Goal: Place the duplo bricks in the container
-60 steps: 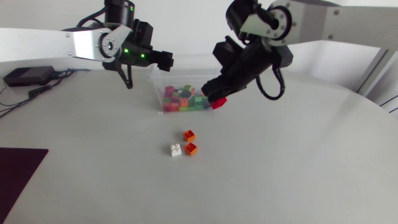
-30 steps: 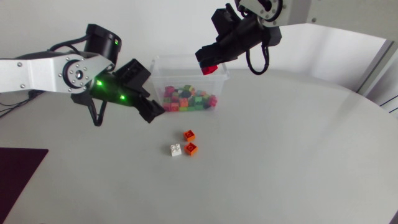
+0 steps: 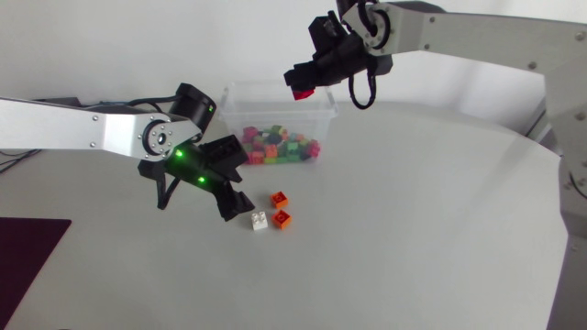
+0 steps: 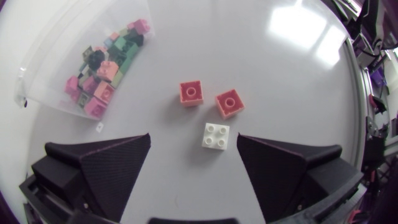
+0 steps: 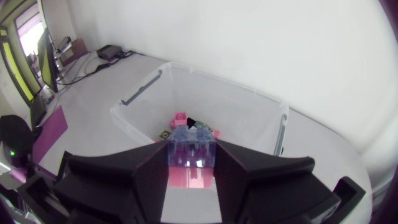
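Observation:
A clear plastic container (image 3: 323, 108) holds several coloured duplo bricks. My right gripper (image 3: 303, 84) hangs above the container's back rim, shut on a red brick (image 3: 301, 93). In the right wrist view that brick (image 5: 191, 154) sits between the fingers, over the container (image 5: 249, 109). Three loose bricks lie on the table: two orange bricks (image 3: 279, 199) (image 3: 282, 218) and a white brick (image 3: 260, 220). My left gripper (image 3: 235, 202) hovers open just left of them. From the left wrist the white brick (image 4: 216, 135) lies between the spread fingers (image 4: 106, 165), the orange bricks (image 4: 191, 93) (image 4: 229, 103) just ahead.
A dark mat (image 3: 23, 252) lies at the table's front left corner. The container (image 4: 46, 53) is beyond my left gripper and off to one side in the left wrist view.
My left arm swung from beside the container down to the loose bricks. My right gripper lifted the red brick from the container's front right to above its back rim.

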You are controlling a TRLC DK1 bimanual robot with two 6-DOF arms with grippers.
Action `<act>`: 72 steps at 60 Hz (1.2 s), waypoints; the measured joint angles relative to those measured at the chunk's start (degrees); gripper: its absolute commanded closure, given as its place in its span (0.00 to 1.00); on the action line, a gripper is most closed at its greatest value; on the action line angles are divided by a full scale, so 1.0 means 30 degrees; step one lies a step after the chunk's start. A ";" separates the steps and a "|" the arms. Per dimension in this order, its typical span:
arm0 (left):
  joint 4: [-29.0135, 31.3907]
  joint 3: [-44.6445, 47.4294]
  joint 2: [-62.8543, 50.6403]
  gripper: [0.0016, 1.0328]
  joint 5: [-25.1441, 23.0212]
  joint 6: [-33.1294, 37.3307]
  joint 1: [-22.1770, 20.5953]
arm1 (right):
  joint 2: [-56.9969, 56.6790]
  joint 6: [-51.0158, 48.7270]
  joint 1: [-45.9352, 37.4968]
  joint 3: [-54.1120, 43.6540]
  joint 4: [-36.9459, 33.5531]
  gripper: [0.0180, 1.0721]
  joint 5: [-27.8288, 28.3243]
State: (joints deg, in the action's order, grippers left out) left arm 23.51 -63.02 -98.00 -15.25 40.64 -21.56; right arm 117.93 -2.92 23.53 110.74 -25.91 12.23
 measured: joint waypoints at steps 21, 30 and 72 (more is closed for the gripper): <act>0.0000 0.0015 -0.1508 0.07 -0.0124 0.1064 0.0000 | 0.1392 -0.0007 -0.0138 0.0743 0.2055 0.74 -0.0204; 0.0000 0.0015 -0.2040 0.07 -0.0131 0.1428 -0.0022 | 0.2062 -0.0007 -0.0255 0.1355 0.2565 0.46 -0.1209; 0.0000 -0.1719 -0.5049 0.12 -0.0525 0.2987 -0.0627 | -0.6572 -0.0896 0.0291 -0.8444 0.3716 0.10 -0.0736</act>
State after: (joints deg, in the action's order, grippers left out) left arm 23.51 -68.18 -113.14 -16.82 49.60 -23.44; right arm 98.21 -5.61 24.40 85.41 -14.76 10.02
